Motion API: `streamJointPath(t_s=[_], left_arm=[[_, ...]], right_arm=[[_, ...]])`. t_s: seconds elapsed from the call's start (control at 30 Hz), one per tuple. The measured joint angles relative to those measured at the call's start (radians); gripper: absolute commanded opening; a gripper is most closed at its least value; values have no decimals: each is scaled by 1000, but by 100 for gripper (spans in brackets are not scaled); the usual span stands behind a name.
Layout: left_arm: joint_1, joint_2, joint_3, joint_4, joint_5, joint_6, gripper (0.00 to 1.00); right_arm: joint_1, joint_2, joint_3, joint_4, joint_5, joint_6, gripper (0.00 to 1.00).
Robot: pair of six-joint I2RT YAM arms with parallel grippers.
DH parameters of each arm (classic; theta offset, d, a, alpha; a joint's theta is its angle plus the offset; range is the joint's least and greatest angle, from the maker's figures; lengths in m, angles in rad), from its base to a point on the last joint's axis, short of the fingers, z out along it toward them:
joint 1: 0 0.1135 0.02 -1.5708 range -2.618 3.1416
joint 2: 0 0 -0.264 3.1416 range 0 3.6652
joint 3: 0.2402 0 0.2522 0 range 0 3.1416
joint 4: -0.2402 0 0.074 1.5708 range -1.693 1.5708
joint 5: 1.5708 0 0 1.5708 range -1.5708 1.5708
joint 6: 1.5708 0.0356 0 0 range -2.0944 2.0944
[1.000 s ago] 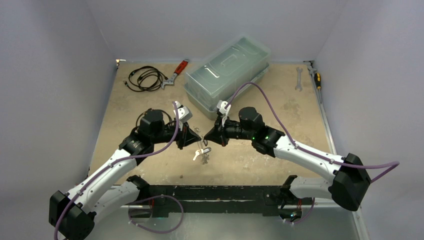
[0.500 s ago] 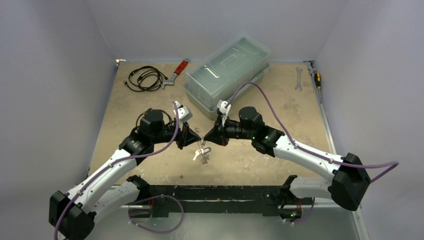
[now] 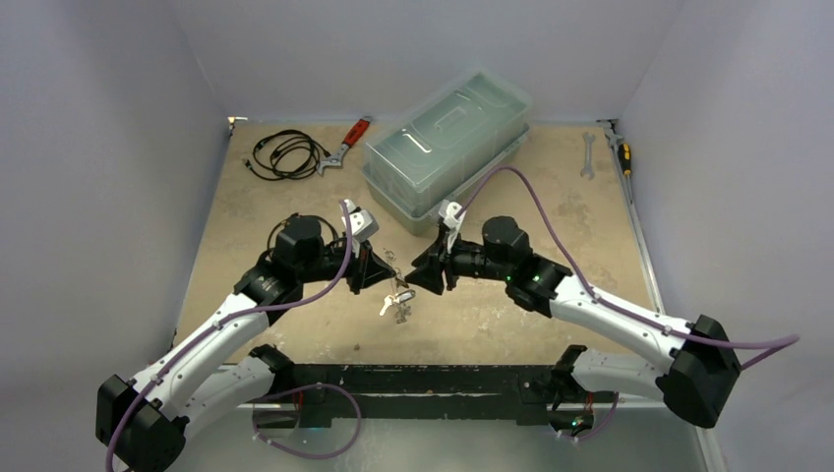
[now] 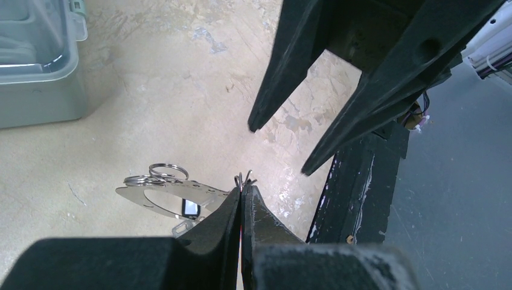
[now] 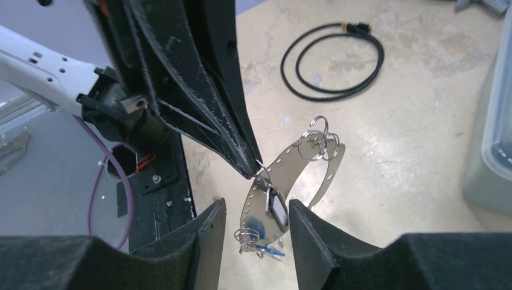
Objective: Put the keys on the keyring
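Though partly hidden, keys (image 5: 275, 211) by keyring (image 5: 285, 168).

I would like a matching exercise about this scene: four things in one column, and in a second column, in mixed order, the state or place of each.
Things:
1. left gripper
2. right gripper
3. black cable
4. clear box

States or places:
A. open, holding nothing
B. coiled, far left
C. shut on the keyring
D. far middle, beyond both grippers

Pairs: 1-C, 2-A, 3-B, 4-D

Left gripper (image 3: 390, 282) pinches keyring (image 3: 387, 304) (keys (image 3: 403, 313) dangling).
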Motion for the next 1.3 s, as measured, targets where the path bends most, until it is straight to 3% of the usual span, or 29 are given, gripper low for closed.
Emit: streamJointPath(t_s=[0.37, 0.7, 1.3], left_arm=[[0, -24, -2, 2, 11, -1, 0], [0, -42, -2, 27, 36, -2, 0], [0, -52, -2, 28, 50, -6, 0]], right_arm=[[0, -190, -236, 277, -4, -48, 48], [-6, -103, -271, 520, -136, -56, 39], [-73, 51, -268, 754, -265, 26, 31]])
